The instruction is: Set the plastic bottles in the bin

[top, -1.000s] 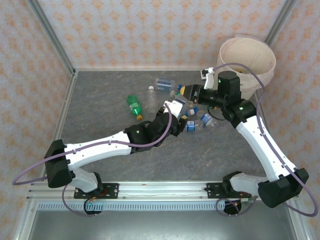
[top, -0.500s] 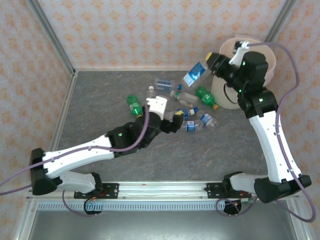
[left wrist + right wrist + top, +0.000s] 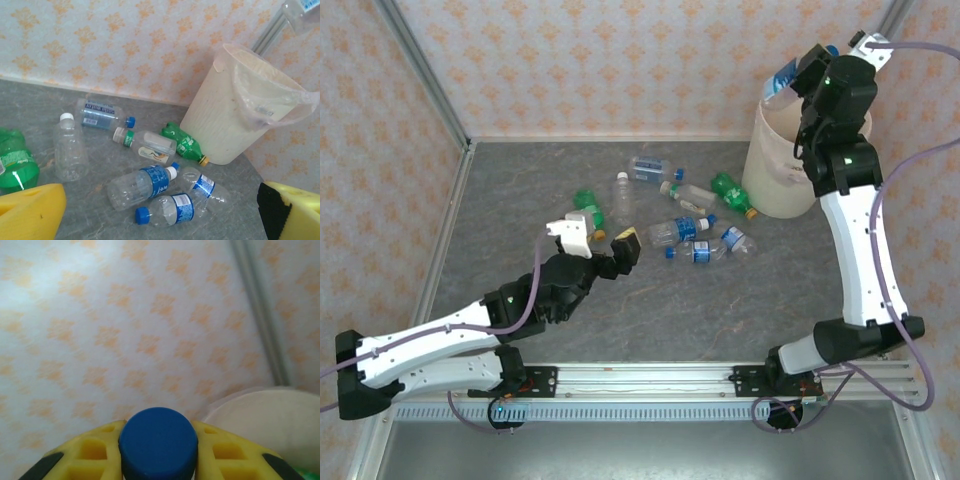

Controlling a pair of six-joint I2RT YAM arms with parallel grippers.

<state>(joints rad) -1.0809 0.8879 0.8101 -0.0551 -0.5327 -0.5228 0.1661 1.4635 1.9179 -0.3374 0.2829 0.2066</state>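
The bin (image 3: 772,185) stands on the table (image 3: 520,190) near its far right corner. Above the bin's rim the right gripper (image 3: 794,78) is clamped on a clear blue-labelled bottle (image 3: 781,84). In the right wrist view a blue cap (image 3: 158,440) sits pinched between the yellow fingers (image 3: 85,460), with the bin's rim low at the right. The other plastic bottles lie loose on the table left of the bin. A green bottle (image 3: 732,193) lies just beside its base, with a clear bottle (image 3: 690,194) next to that and three blue-labelled ones (image 3: 682,230) bunched a little nearer. Further left are a white-capped bottle (image 3: 623,192), a blue-labelled one farthest back (image 3: 648,167) and a second green bottle (image 3: 587,206) at the left end. The left gripper (image 3: 607,242) is just on the near side of that second green bottle, its jaws spread wide and holding nothing. Its own yellow fingers (image 3: 30,212) frame the pile in the left wrist view
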